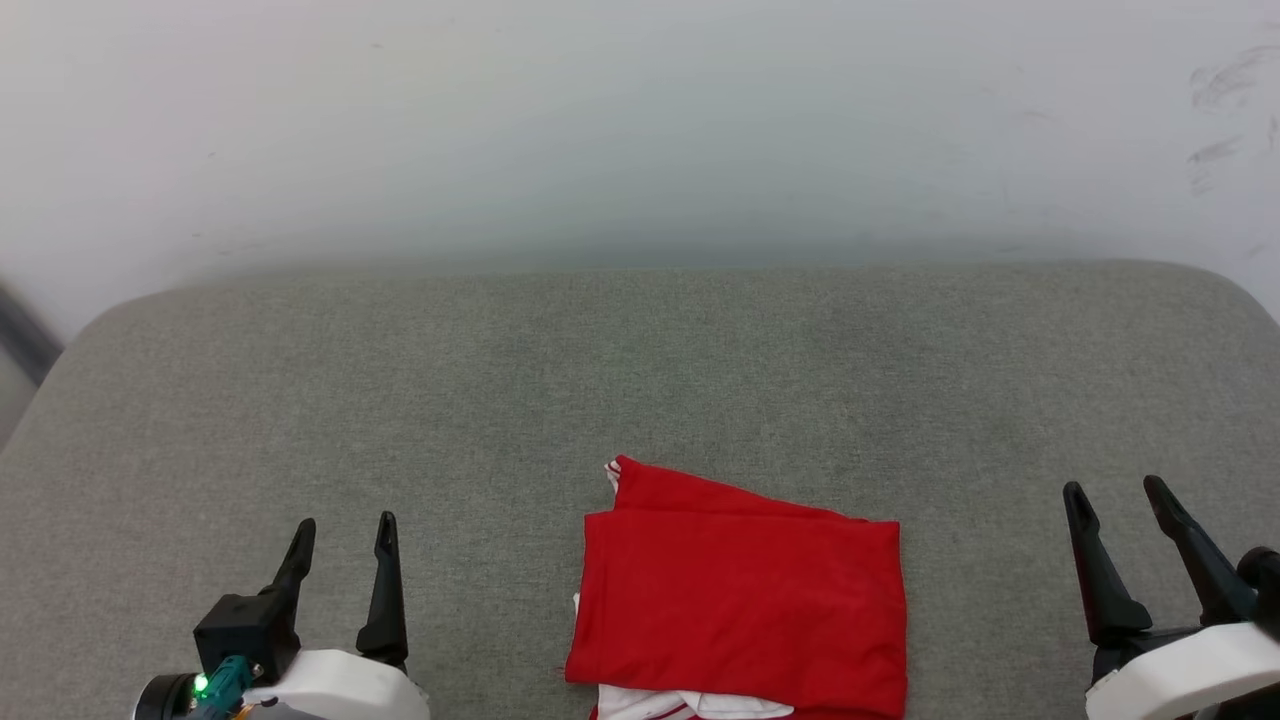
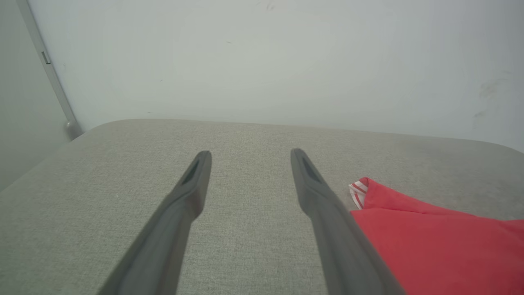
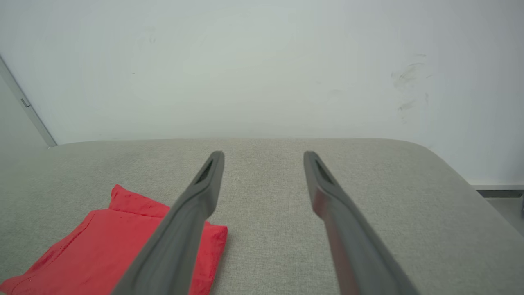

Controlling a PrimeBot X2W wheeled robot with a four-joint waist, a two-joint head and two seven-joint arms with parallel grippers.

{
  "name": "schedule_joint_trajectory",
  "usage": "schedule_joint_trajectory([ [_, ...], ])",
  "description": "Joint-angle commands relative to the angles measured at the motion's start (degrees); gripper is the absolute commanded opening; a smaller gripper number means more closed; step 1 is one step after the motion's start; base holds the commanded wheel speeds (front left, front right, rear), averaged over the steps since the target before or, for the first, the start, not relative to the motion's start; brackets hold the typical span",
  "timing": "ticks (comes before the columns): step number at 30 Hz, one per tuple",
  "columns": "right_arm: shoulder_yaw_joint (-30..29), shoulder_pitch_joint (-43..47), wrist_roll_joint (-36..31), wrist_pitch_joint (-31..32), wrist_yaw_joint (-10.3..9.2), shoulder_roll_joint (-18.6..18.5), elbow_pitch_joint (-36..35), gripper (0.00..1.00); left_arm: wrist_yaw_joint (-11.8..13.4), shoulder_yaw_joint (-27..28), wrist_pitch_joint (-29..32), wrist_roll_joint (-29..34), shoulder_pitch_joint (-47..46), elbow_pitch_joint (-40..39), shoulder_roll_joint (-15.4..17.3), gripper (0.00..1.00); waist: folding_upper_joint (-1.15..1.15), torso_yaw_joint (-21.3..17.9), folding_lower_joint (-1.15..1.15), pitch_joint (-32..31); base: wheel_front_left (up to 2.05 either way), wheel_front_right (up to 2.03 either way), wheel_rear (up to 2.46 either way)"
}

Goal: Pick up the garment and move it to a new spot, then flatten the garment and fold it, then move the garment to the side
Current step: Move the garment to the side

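Observation:
The garment (image 1: 740, 600) lies folded into a red rectangle near the front edge of the grey cushioned surface (image 1: 640, 380), a bit of white striped sleeve peeking out at its far left corner and at its near edge. Its lettering and number are hidden. My left gripper (image 1: 343, 535) hovers open at the lower left, apart from the cloth; in the left wrist view the garment (image 2: 434, 241) lies to the right of the open left gripper (image 2: 250, 155). My right gripper (image 1: 1115, 495) stands open at the lower right; its wrist view shows the garment (image 3: 102, 246) at lower left of the right gripper (image 3: 264, 157).
A pale wall (image 1: 640, 120) rises right behind the surface, with dark scuff marks (image 1: 1225, 100) at the upper right. The surface's corners are rounded. A dark strip (image 1: 20, 335) runs down at the far left beyond the edge.

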Motion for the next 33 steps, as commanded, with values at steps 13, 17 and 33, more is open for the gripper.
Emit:
schedule_joint_trajectory([
  [13,-9.85,1.8,14.04,17.77,-0.01,-2.32,7.7,1.0,-0.97,1.23,-0.4,2.88,-0.83,-0.76,-1.54,1.0,0.0,1.94,0.0,0.32,0.0,0.0,0.0],
  [17,-11.61,-0.03,22.27,29.11,-0.01,-4.52,13.57,1.0,-2.13,2.74,-0.4,4.3,-0.79,-1.31,-2.83,1.0,0.0,3.84,0.0,1.11,0.0,0.0,0.0],
  [33,-8.86,-8.4,40.49,47.96,-0.02,3.07,23.19,1.0,-6.51,6.36,-0.35,8.78,-4.34,-0.44,-7.75,1.0,0.0,10.06,0.0,8.12,0.0,0.0,0.0],
])
